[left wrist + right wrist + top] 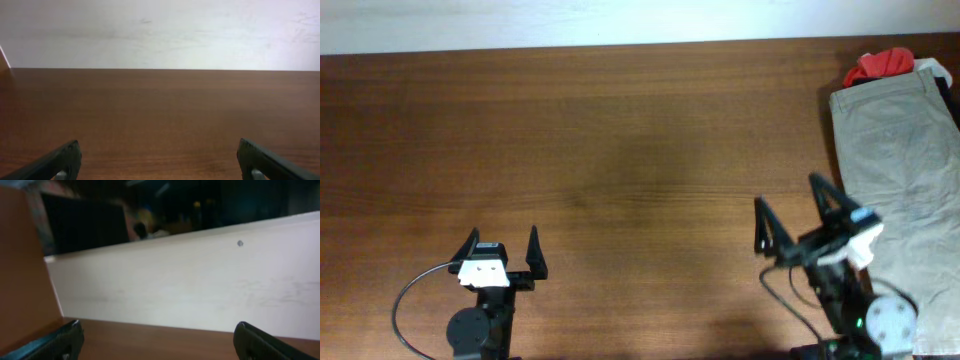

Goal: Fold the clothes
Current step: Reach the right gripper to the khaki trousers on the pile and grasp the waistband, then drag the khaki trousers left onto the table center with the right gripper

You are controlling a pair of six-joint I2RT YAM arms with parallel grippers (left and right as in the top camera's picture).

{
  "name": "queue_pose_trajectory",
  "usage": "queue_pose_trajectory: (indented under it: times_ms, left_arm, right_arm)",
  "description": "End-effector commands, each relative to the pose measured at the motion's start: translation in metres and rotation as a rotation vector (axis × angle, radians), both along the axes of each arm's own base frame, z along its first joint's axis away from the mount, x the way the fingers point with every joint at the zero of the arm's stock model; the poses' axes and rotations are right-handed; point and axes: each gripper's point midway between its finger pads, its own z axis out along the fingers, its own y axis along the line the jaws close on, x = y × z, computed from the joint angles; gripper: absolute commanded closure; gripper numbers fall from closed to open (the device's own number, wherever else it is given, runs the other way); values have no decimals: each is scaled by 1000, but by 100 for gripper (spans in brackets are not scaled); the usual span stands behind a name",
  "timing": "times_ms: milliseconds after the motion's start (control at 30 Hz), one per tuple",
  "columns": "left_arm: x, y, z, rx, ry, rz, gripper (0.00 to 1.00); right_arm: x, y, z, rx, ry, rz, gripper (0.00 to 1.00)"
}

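Observation:
The khaki-beige trousers (905, 170) lie flat along the table's right edge in the overhead view, waistband toward the back, running off the frame's right side. My right gripper (788, 206) is open and empty, raised just left of the trousers. My left gripper (502, 245) is open and empty near the front left. In the left wrist view the left gripper (159, 157) shows only bare wood between its fingers. In the right wrist view the right gripper (156, 339) points at the table's far edge and the white wall; the trousers are out of both wrist views.
A red garment (878, 66) is bunched at the back right corner, touching the trousers' top. The brown wooden table (620, 150) spans the view, with a white wall (160, 30) behind its far edge.

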Motion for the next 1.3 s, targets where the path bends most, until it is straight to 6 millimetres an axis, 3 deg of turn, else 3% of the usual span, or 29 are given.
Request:
queue_pose_trajectory:
  times_ms: [0,100,267,367,533,567,633,667,767,867,1033,1133,1200,1233,1267]
  left_arm:
    - [0,1,-2,15,6,3,1]
    - [0,1,-2,15,6,3,1]
    - [0,1,-2,15,6,3,1]
    - [0,1,-2,15,6,3,1]
    - [0,1,-2,15,6,3,1]
    - [0,1,-2,15,6,3,1]
    - [0,1,-2,15,6,3,1]
    - [0,1,-2,15,6,3,1]
    - [0,1,-2,15,6,3,1]
    - [0,1,-2,15,6,3,1]
    - [0,1,-2,15,6,3,1]
    - [0,1,-2,15,6,3,1]
    - [0,1,-2,15,6,3,1]
    - [0,1,-2,15,6,3,1]
    - [0,1,-2,15,6,3,1]
  right_arm:
    - [41,-13,35,-34,59,-102,1]
    - [92,-55,11,-125,337,-298,1]
    - [136,-106,-31,-193,508,-422,1]
    - [173,-163,-87,-245,732,-514,1]
    - [249,-207,-118,-455,963,-577,1]
    - [257,-215,-129,-489,1010,-601,1]
    - [278,-235,-175,-580,1150,-625,1]
    - [280,-240,-187,-594,1180,-642,1]
    - [282,-251,-253,-722,1299,-625,1]
    - [278,-263,-284,-769,1355,-676,0]
    - [279,-273,-310,-831,1381,-705,19]
    - [280,-277,-310,-838,1377,-729,52]
    - [278,-279,-309,-837,1383,-750,85]
    - [278,-279,-307,-804,1379,-770,95]
    - [279,-279,-304,-779,1373,-786,96]
